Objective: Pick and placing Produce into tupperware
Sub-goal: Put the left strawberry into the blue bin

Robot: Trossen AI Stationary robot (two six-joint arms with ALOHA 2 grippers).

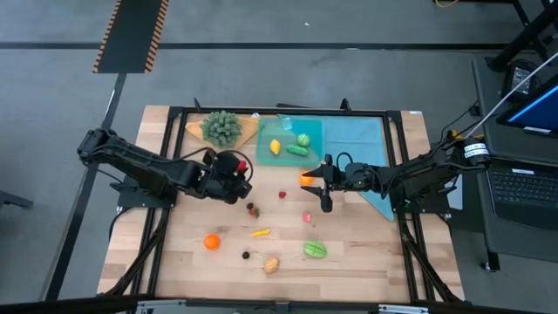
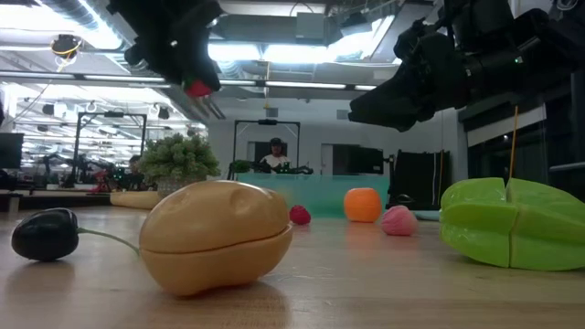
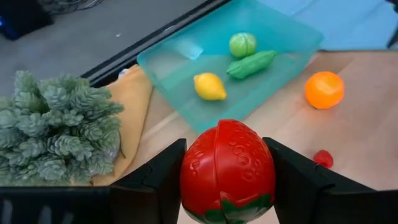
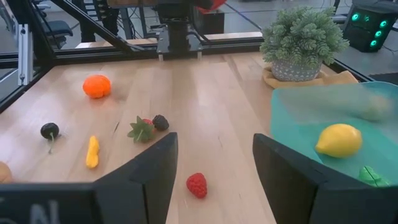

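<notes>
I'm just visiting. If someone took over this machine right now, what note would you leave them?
Left gripper: jaws shut on a red strawberry, raised, short of the tupperware.
Right gripper: jaws open, empty, by the orange.
Done: lemon, round green piece and long green piece in the tupperware.
Left: the strawberry, plus about nine pieces on the table.

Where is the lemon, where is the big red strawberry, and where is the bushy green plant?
lemon [image 3: 209, 86]: left wrist view, on the middle of its yellow skin.
big red strawberry [image 3: 227, 167]: left wrist view, on its red front, between the dark fingers.
bushy green plant [image 4: 303, 30]: right wrist view, on its leaves.
</notes>
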